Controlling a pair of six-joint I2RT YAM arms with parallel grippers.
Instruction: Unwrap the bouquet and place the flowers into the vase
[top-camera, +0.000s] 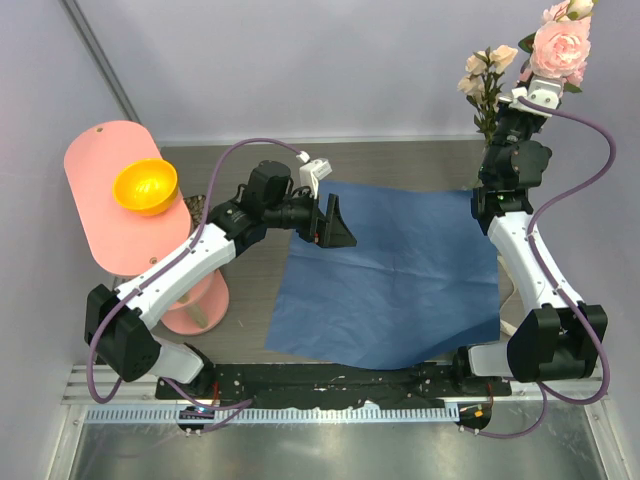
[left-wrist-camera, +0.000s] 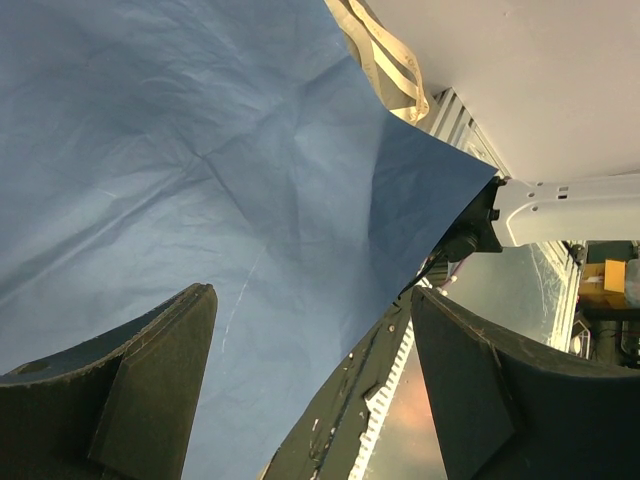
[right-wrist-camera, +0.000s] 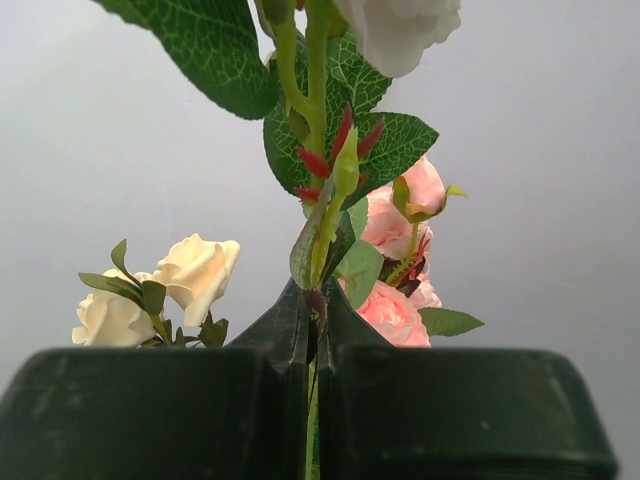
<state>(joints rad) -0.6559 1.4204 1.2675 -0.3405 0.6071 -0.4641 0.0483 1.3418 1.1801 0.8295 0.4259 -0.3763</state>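
Flowers (top-camera: 558, 45) stand at upper right of the top view, stems pinched in the fully closed right gripper (right-wrist-camera: 312, 310). Left gripper (left-wrist-camera: 312, 300) hangs wide open, empty, over the blue paper (left-wrist-camera: 200, 150). Risk: thin stems may slip or rotate in the pinch. Vase not discernible.

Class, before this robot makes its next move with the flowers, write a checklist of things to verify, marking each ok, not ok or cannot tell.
1. Right hand shut on the stems of the flowers: ok.
2. Flowers held clear of the blue paper: ok; it lies spread flat on the table.
3. Left hand open, gripping nothing: ok.
4. Left hand out of the flowers' way: ok; it is over the paper's left corner, far from them.
5. Vase located: cannot tell; no view shows it clearly.
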